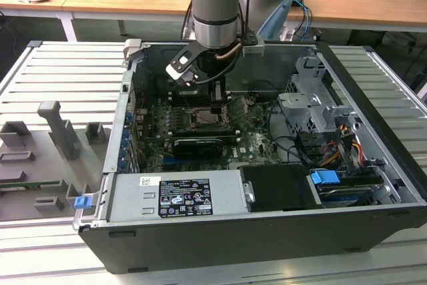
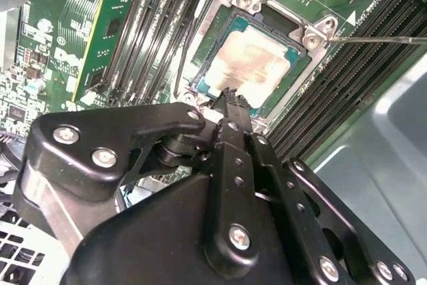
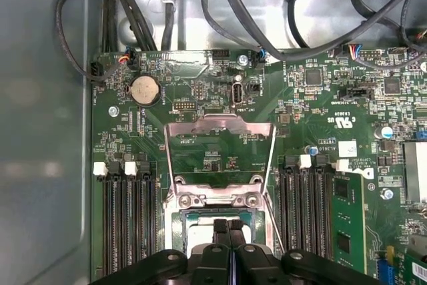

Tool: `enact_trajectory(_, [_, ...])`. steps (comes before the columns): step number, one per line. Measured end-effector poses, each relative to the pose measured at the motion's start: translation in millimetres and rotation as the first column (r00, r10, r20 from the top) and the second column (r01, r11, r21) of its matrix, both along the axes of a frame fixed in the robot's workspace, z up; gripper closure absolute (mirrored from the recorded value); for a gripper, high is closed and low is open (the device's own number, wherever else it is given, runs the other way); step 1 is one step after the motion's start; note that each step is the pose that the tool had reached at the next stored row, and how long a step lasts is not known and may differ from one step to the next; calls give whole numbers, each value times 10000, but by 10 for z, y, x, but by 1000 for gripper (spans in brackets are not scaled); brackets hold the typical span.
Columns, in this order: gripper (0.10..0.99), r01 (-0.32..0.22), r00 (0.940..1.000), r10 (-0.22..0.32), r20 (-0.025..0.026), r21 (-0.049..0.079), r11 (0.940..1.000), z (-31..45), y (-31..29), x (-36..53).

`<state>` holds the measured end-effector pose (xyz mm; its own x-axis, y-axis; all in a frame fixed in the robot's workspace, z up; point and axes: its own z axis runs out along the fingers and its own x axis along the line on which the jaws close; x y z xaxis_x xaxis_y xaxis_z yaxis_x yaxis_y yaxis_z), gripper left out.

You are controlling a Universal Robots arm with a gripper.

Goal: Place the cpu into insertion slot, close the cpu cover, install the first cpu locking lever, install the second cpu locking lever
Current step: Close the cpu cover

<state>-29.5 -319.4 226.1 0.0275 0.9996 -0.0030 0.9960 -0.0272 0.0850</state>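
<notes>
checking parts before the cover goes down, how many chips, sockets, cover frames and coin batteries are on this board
chip: 1
socket: 1
cover frame: 1
coin battery: 1
total: 4

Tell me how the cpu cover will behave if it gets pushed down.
The cpu cover is a thin metal frame with a cut-out centre: probably light, slightly springy. It stands open, hinged by the insertion slot, so a push should swing it, not slide it.

The cpu [image 2: 257, 58] is pale silver-beige, the circuit board [image 3: 313, 105] green, the cpu cover [image 3: 220, 122] silvery, the gripper [image 2: 230, 95] black.
</notes>
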Motion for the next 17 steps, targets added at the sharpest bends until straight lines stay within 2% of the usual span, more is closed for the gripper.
enact_trajectory(4, [980, -1, 10000, 1, -2, -5, 10000, 24, -1, 50])
enact_trajectory(9, [980, 0, 10000, 0, 0, -3, 10000, 209, 0, 54])
enact_trajectory(12, [980, -1, 10000, 1, -1, -3, 10000, 291, 1, 54])
enact_trajectory(17, [980, -1, 10000, 1, -1, -2, 10000, 304, 0, 87])
